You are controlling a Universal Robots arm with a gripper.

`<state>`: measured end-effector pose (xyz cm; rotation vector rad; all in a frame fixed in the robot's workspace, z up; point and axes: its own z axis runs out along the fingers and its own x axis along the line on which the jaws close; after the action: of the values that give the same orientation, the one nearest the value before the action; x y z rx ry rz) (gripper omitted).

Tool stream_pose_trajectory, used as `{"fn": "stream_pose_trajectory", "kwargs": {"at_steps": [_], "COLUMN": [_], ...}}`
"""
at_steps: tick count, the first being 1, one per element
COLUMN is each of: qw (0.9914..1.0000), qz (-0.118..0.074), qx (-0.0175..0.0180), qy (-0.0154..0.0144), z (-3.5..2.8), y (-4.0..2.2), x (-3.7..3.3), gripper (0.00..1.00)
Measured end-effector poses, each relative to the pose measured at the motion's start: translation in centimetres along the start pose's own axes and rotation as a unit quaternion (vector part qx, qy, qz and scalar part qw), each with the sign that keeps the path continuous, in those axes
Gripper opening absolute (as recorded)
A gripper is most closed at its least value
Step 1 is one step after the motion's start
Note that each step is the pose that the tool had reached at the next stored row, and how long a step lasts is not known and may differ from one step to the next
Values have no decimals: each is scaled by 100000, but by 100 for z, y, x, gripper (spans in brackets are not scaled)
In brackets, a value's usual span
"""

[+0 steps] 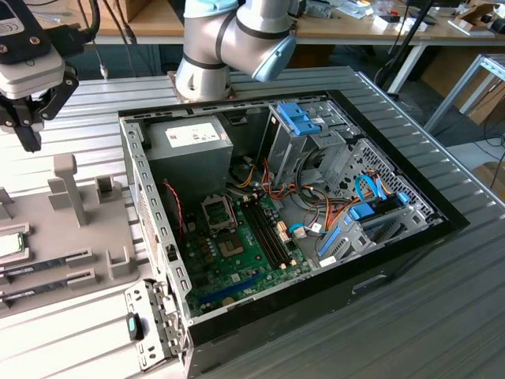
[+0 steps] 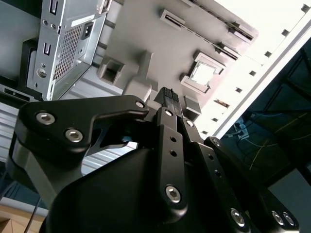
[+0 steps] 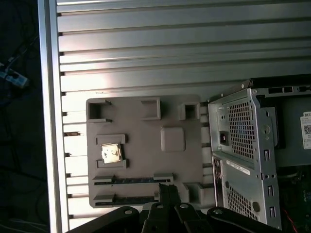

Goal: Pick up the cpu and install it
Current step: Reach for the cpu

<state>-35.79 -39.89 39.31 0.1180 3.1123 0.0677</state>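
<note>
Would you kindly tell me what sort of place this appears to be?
Probably a robotics lab or workshop set up for computer assembly: an open desktop computer case sits on a slatted aluminium table, a grey fixture tray holds the cpu, and wooden workbenches stand behind.

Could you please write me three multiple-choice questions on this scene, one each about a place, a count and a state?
1. Where does the cpu lie? A: in the grey tray; B: on the motherboard; C: on the power supply.
2. How many memory sticks lie in the tray? A: none; B: two; C: five.
3. What does the gripper hold? A: the cpu; B: a memory stick; C: nothing.
Answers: 1 A: it sits in a tray recess. 2 B: two fill its long slots. 3 C: its fingers are shut on nothing.
</note>
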Motion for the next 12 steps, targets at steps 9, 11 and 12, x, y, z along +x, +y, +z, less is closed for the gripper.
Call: {"fn": "stream_pose_trajectory", "kwargs": {"at_steps": [9,11,12], "qw": [100000,100000,100000], "qz": [1,0,1], "qx": [1,1,2], "qy": [3,4,3], "z": [-3,-4,-4], "y": [-10,-13,-14], "x": [130,170,181], "gripper": [11,11,11]}}
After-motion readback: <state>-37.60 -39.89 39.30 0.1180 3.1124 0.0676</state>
